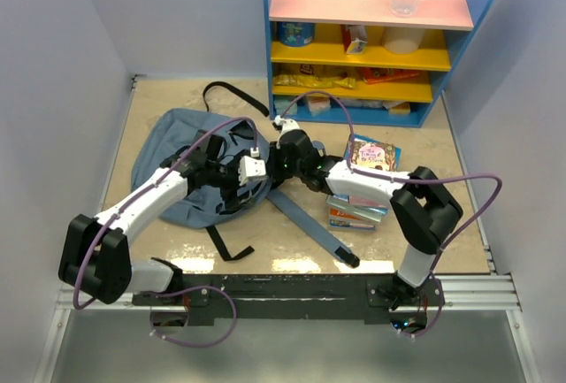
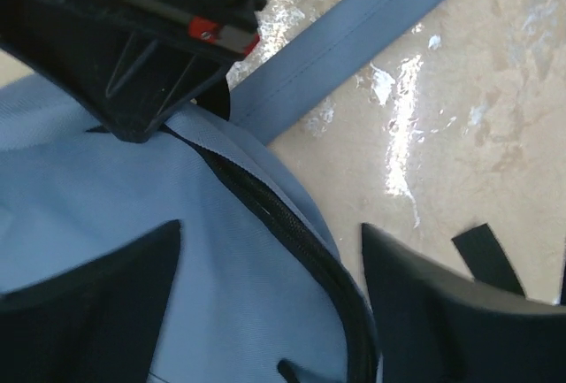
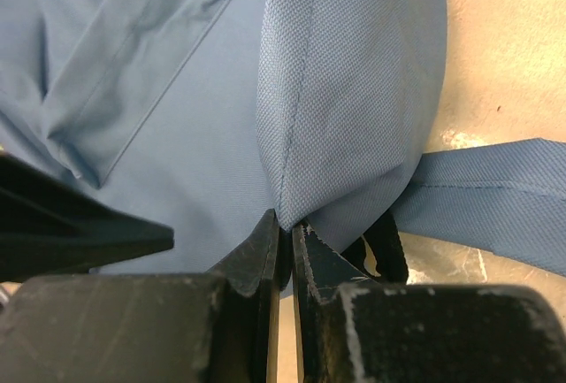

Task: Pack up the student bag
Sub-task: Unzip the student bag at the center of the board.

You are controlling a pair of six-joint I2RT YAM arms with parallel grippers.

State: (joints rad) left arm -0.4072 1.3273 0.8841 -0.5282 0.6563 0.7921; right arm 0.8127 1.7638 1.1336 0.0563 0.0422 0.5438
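Grey-blue student bag: lies on the table under both grippers, pinched by one.
Right gripper: fingers closed tight on a fold of bag fabric at their tips.
Left gripper: jaws spread wide, bag fabric and zipper between them, nothing held.
All three views: shoulder strap flat on table beyond the fingers.

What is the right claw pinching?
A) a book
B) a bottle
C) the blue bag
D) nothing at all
C: the right claw is shut on a fold of the bag, and the blue cloth runs right in between its closed tips.
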